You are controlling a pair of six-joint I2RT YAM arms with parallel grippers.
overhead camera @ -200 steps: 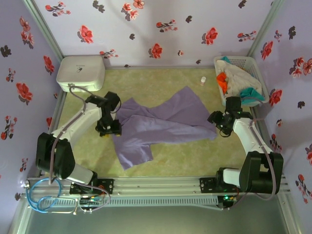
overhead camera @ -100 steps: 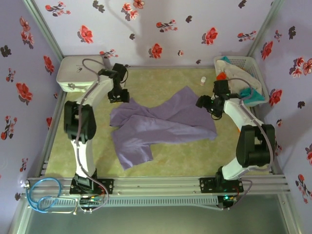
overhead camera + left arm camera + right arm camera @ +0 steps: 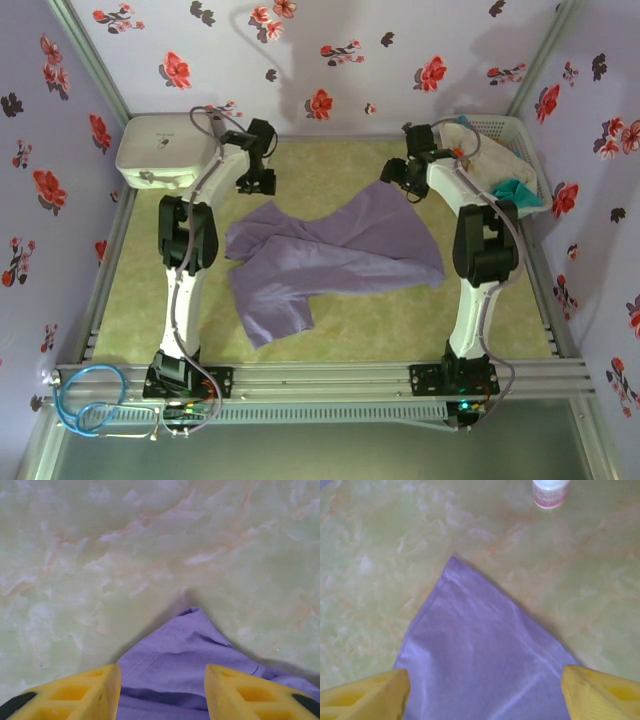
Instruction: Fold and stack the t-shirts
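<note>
A lavender-purple t-shirt (image 3: 335,255) lies crumpled and spread out on the middle of the table. My left gripper (image 3: 263,184) hovers at its far left corner (image 3: 185,650). The yellow fingers (image 3: 80,695) stand open on either side of that corner, apart from the cloth. My right gripper (image 3: 397,178) is over the shirt's far right corner (image 3: 480,645), also open, with its fingertips (image 3: 602,692) wide apart above the cloth. More t-shirts, one off-white (image 3: 490,152) and one teal (image 3: 516,190), lie heaped in the basket at the back right.
A white lattice basket (image 3: 523,128) stands in the back right corner and a white rounded box (image 3: 160,148) in the back left. A small white bottle (image 3: 550,490) stands on the table just beyond the shirt's right corner. Flowered walls close in three sides.
Both arms have stretched from the shirt's left and right sides out to its two far corners. The shirt has barely shifted.
</note>
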